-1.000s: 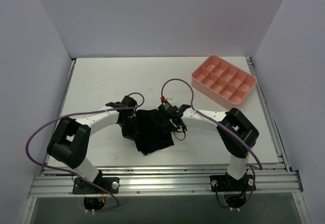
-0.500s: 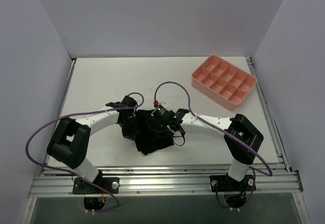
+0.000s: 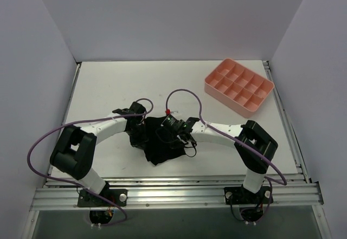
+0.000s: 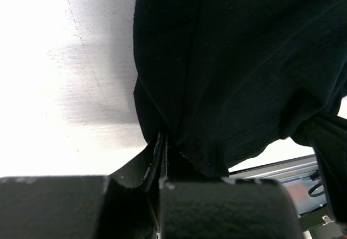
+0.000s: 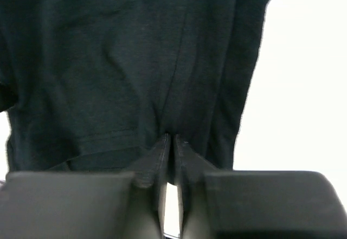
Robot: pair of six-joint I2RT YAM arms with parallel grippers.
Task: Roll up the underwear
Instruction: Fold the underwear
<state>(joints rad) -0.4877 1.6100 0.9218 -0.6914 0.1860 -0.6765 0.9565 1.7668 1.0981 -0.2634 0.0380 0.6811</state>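
Note:
The black underwear (image 3: pixel 161 146) lies bunched on the white table between the two arms, a little in front of the middle. My left gripper (image 3: pixel 140 132) is shut on its left edge; in the left wrist view the closed gripper (image 4: pixel 164 137) pinches a fold of the black fabric (image 4: pixel 238 71). My right gripper (image 3: pixel 172 130) is shut on the garment's right part; in the right wrist view the gripper (image 5: pixel 172 138) nips the cloth (image 5: pixel 108 60), which hangs creased before it.
A pink compartment tray (image 3: pixel 239 85) stands at the back right of the table. White walls close in the left, back and right sides. The metal rail (image 3: pixel 173 193) with the arm bases runs along the near edge.
My right gripper has moved left over the underwear; the garment's outline looks about the same. The left gripper has stayed in place.

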